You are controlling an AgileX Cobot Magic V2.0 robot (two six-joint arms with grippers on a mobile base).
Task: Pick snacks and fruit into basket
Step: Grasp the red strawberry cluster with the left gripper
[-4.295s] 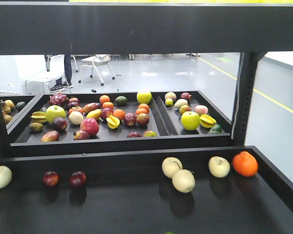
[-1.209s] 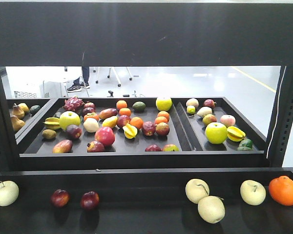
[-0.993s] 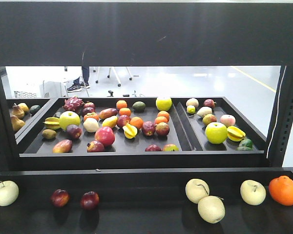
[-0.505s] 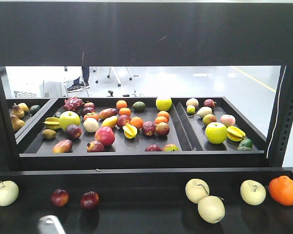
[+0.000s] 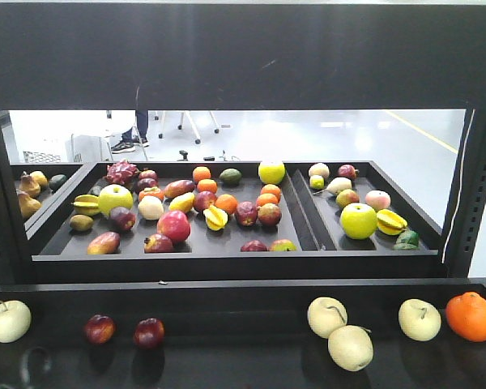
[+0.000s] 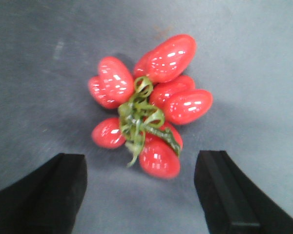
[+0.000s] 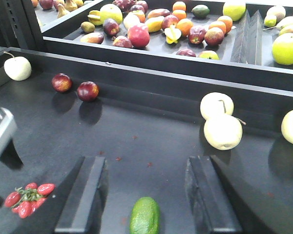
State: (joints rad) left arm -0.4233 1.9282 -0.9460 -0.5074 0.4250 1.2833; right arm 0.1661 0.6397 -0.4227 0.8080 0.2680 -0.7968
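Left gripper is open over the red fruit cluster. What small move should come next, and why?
Probably ease the left gripper down and slightly forward: its jaws are open, and the red fruit cluster lies between them but mostly beyond the fingertips, not yet touched.

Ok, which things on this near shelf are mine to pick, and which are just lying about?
For the job:
red fruit cluster
green avocado-like fruit

Lying about:
pale apples
two dark red fruits
orange

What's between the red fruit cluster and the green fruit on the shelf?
Right wrist view: one finger of the open right tool sits between the red fruit cluster and the green fruit.
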